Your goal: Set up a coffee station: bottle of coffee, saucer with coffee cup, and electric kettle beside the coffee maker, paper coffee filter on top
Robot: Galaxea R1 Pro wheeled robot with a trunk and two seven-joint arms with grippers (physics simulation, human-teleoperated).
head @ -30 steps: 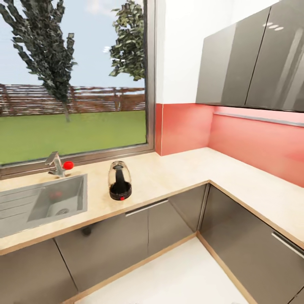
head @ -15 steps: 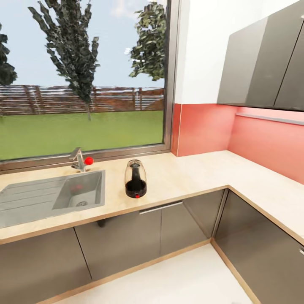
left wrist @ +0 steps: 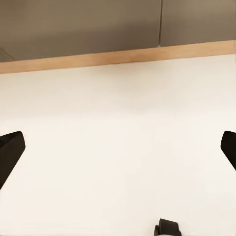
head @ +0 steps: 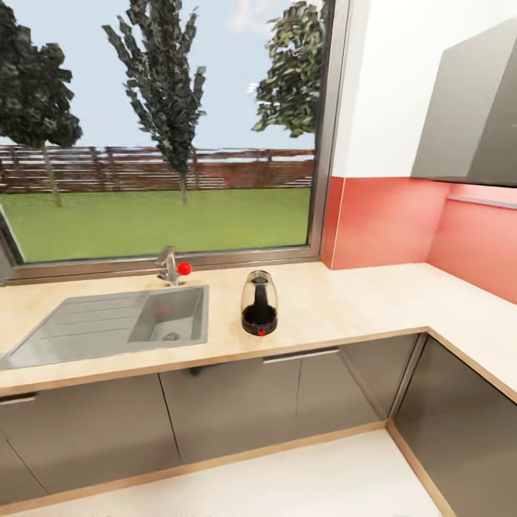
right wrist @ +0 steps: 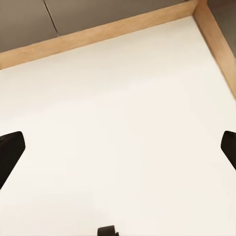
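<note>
One electric kettle (head: 259,302) stands alone on the kitchen countertop (head: 345,305), beside the sink (head: 115,324). Both pincers, left gripper (left wrist: 118,147) and right gripper (right wrist: 118,147), hang spread wide and empty above the white floor (right wrist: 123,123). With no coffee maker visible, the kettle risks misplacement. The view has swung left since a second ago.

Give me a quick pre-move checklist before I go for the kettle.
1. electric kettle upright on the kitchen countertop: ok.
2. Kettle apart from the sink: ok.
3. left gripper open, holding nothing: ok.
4. right gripper open, holding nothing: ok.
5. Coffee maker located as placement reference: not ok, none in sight on this stretch of counter.
6. Kettle within arm's reach: cannot tell; both wrist views look at white floor.
</note>
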